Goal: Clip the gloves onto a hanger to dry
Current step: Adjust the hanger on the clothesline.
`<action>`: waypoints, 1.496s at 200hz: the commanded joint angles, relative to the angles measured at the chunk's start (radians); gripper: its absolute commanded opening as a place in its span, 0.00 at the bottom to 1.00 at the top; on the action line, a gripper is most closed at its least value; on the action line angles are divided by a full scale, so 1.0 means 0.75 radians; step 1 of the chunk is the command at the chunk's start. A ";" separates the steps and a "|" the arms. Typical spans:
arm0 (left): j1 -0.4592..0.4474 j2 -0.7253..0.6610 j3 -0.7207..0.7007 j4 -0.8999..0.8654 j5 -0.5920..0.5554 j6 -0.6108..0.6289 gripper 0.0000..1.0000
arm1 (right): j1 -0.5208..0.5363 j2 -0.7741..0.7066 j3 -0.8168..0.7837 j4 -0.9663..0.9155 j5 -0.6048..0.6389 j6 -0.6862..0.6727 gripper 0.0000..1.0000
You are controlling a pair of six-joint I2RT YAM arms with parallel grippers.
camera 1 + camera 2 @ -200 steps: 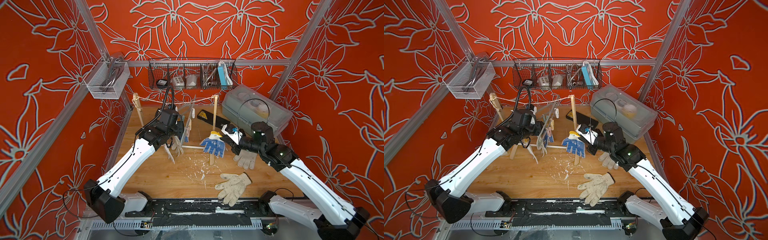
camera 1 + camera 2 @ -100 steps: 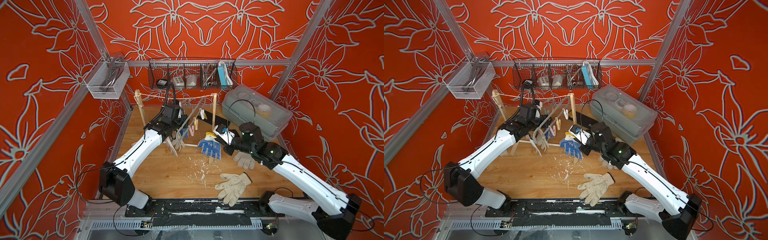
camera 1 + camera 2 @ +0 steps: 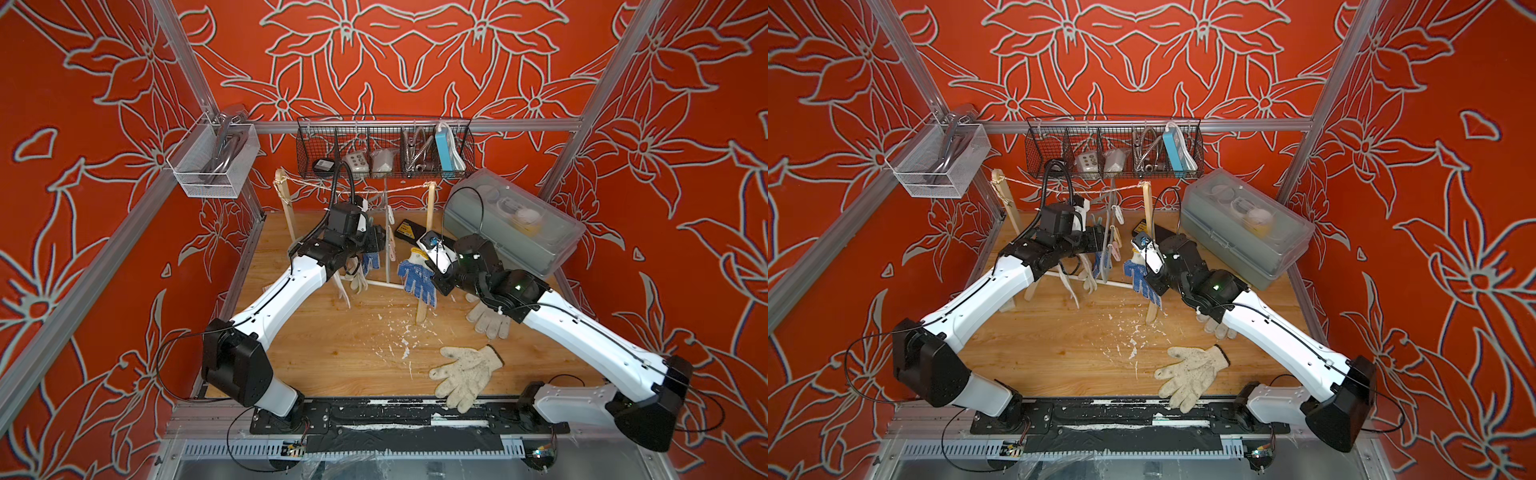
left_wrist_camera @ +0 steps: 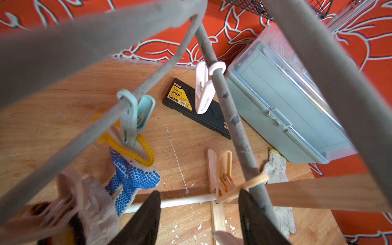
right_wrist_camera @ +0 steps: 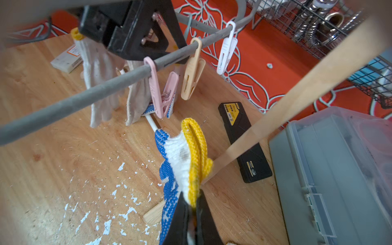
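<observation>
Right gripper [image 5: 192,204]: jaws pressed together, pinching the yellow cuff edge of a blue-dotted glove [image 5: 169,169]. The glove dangles from that pinch, just beside the slanted wooden post [image 5: 297,95]. In both top views it sits between the two arms, close to the hanger [image 3: 388,232].

Left gripper [image 4: 199,193]: jaws spread, nothing caught between them that I can make out. It's up at the hanger's grey bar [image 4: 229,110], which runs past one finger. A peach clip [image 4: 224,176] on that bar hangs just ahead of the tips. I cannot tell whether the finger touches the bar.

On the hanger:
- second blue-dotted glove [image 4: 131,169], held by its yellow cuff in a teal clip [image 4: 135,118]
- two plain off-white gloves [image 5: 99,84] hanging side by side from the bar, seen from the right wrist
- pink clip [image 5: 163,93] next to them, gripping something blue-dotted. Too little of it shows to be sure what it is.
- pale clip [image 4: 203,91] further along

On the wooden table [image 3: 332,345]:
- one soiled loose glove [image 3: 465,376] lying flat near the front edge, fingers toward the rail
- another glove [image 3: 486,320] partly under the right arm
- white flakes scattered mid-board
- black case [image 4: 197,110] and grey plastic box [image 3: 515,224] at the back
</observation>
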 commanded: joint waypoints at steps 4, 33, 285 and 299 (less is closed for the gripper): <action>0.002 -0.054 -0.077 0.106 -0.019 -0.070 0.59 | 0.017 0.030 0.060 0.045 0.106 0.080 0.00; -0.043 -0.135 -0.190 0.215 -0.052 -0.109 0.60 | 0.028 0.062 0.058 0.110 0.114 0.122 0.00; -0.033 -0.120 -0.401 0.658 -0.339 0.180 0.63 | 0.033 0.493 0.318 0.488 0.239 -0.063 0.00; -0.020 -0.144 -0.386 0.636 -0.321 0.244 0.64 | 0.031 0.500 0.323 0.493 0.215 -0.082 0.00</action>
